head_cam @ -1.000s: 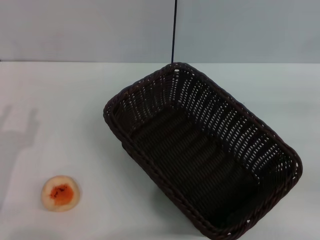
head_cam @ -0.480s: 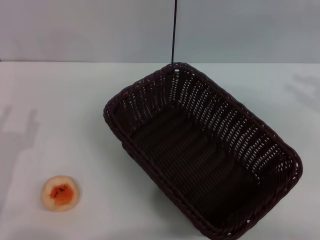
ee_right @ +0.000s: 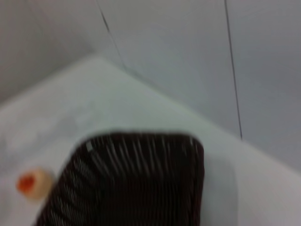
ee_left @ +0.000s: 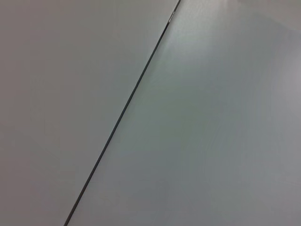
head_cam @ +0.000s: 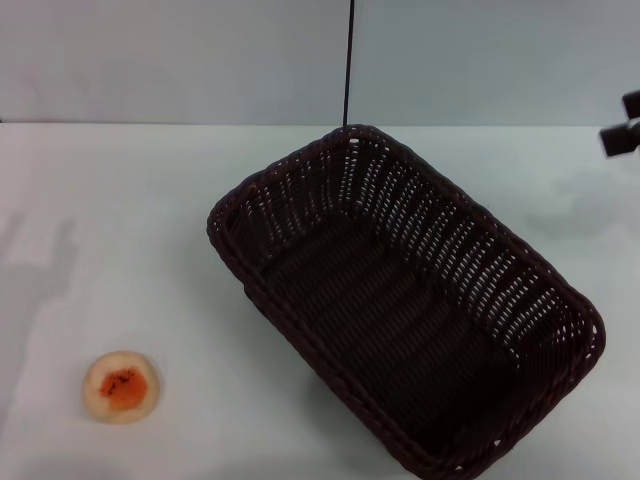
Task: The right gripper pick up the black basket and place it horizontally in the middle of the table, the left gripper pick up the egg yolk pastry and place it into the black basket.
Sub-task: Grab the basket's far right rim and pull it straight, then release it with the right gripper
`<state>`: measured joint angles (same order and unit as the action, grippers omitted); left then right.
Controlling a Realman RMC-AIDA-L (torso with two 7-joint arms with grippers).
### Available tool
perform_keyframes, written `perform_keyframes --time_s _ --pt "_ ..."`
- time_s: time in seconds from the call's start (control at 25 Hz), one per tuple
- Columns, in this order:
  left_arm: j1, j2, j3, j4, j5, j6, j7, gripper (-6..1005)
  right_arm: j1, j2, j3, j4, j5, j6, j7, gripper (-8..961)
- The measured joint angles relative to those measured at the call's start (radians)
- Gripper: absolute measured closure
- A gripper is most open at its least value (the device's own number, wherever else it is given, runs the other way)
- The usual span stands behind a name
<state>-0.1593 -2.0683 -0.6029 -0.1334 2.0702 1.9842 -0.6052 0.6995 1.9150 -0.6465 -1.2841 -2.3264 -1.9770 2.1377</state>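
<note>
Your right claw [head_cam: 622, 128] has just entered at the head view's right edge, well apart from the black basket [head_cam: 405, 300]; it is at least partly spread, though whether it is still opening cannot be told. The basket lies skewed, right of bench [head_cam: 120, 200] centre. Egg yolk pastry [head_cam: 121, 386] sits untouched, near left. Left claw unseen.

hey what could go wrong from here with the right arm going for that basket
1. The black basket lies diagonally with its near corner at the head view's bottom edge; a grab on one braided rim could tip or drag it rather than lift it cleanly.
2. The right pincer shows only at the frame's edge, so its approach is hard to judge.
3. The egg yolk pastry sits loose on the table; a swinging basket might knock it.
</note>
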Motion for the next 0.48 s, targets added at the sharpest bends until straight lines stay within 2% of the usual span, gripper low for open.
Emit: perform_keyframes --time_s 0.16,0.2,0.24,0.32,0.4,0.44,0.48 --pt "0.008 0.0 0.0 0.0 0.003 0.001 0.0 326 0.036 0.016 -0.065 0.004 -0.091 0.011 0.014 152" --pt "0.012 0.0 0.0 0.0 0.003 0.001 -0.001 326 0.054 0.031 -0.099 0.011 -0.145 0.025 0.026 153" --pt "0.012 0.0 0.0 0.0 0.003 0.001 -0.001 326 0.054 0.031 -0.099 0.011 -0.145 0.025 0.026 153" --pt "0.018 0.0 0.0 0.0 0.003 0.002 -0.001 327 0.07 0.05 -0.134 0.022 -0.202 0.041 0.038 154" --pt "0.024 0.0 0.0 0.0 0.002 0.003 -0.001 327 0.09 0.079 -0.166 0.042 -0.264 0.057 0.043 155" --pt "0.024 0.0 0.0 0.0 0.002 0.003 -0.001 327 0.09 0.079 -0.166 0.042 -0.264 0.057 0.043 156" --pt "0.028 0.002 0.0 0.0 0.002 0.003 -0.006 328 0.097 0.091 -0.178 0.057 -0.282 0.07 0.044 156"
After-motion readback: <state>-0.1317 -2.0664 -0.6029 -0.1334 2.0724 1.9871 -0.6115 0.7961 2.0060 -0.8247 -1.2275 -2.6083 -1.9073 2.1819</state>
